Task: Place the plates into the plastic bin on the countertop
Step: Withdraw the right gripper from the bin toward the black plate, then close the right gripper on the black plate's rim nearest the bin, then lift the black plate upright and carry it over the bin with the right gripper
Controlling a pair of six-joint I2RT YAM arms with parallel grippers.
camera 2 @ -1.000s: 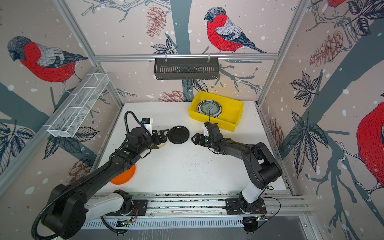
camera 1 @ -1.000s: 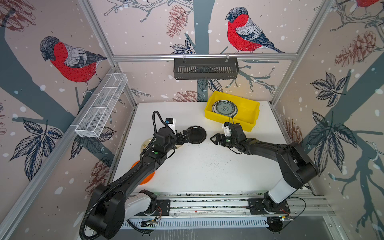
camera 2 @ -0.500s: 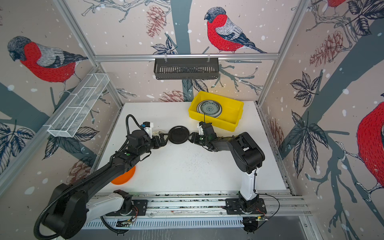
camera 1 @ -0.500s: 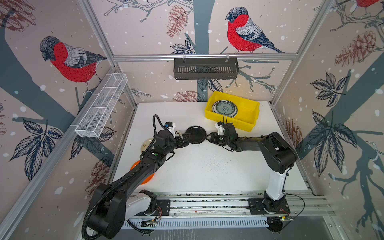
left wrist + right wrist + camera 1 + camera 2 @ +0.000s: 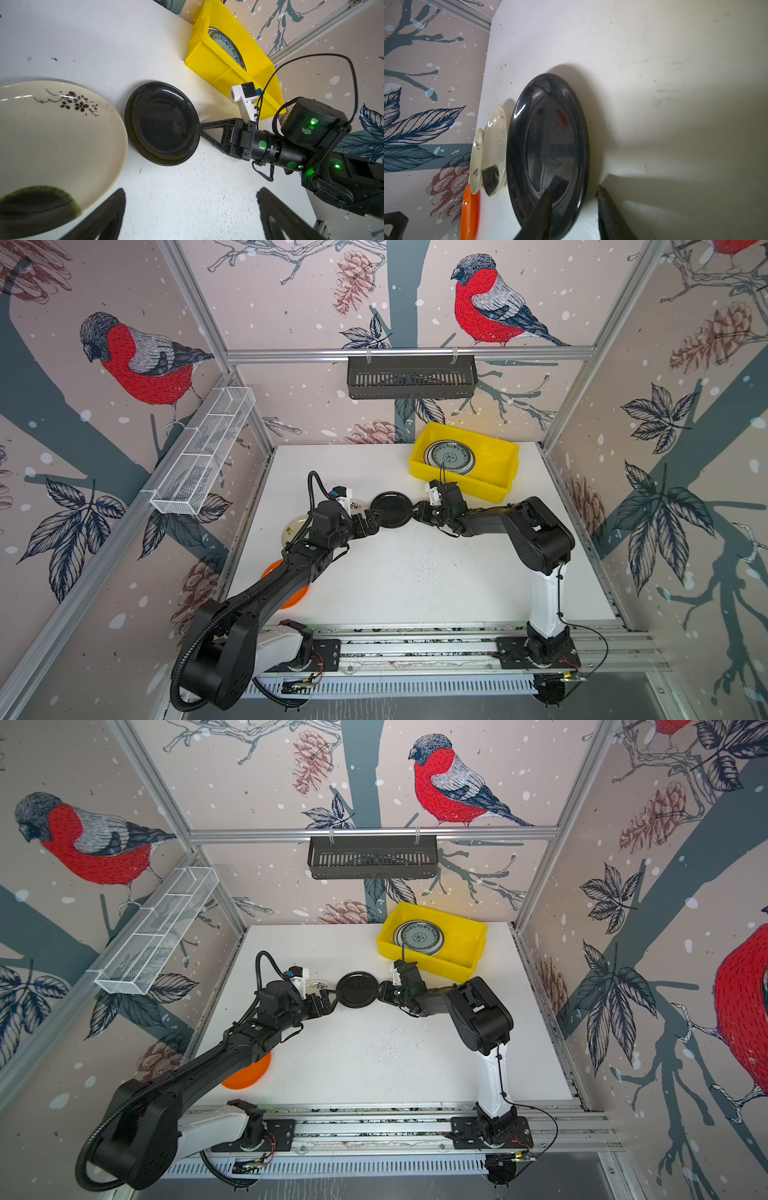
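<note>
Countertop [image 5: 415,580] unchanged, and the yellow plastic bin [image 5: 498,489] sits at the far right corner as before with two stacked plates [image 5: 449,457] lying flat in it, the teal-patterned one on top. The big change over the last second is the right arm: its elbow has folded in and the right gripper [image 5: 414,512] has run from open table up to the black plate [image 5: 391,509]. The right wrist view shows it straddling the near rim, one finger [image 5: 542,207] over the plate's inside and the other outside the rim. Its jaws have narrowed, but a sliver of table shows between the outer finger and the rim, so it's not pinched yet. The black plate hasn't shifted; it lies flat mid-table, short of the bin's front wall and apart from it. The left gripper [image 5: 192,191] stays spread wide and empty at the plate's opposite edge, holding nothing. Next to the black plate lies a cream flower-sprig plate [image 5: 62,135], touching it or just beside; can't tell. A small cream plate with black characters [image 5: 476,160] and an orange plate [image 5: 291,601] wait behind on the left. Reading: pick of the third plate is under way, then a short lift over the bin wall, with most plates left to go.
</note>
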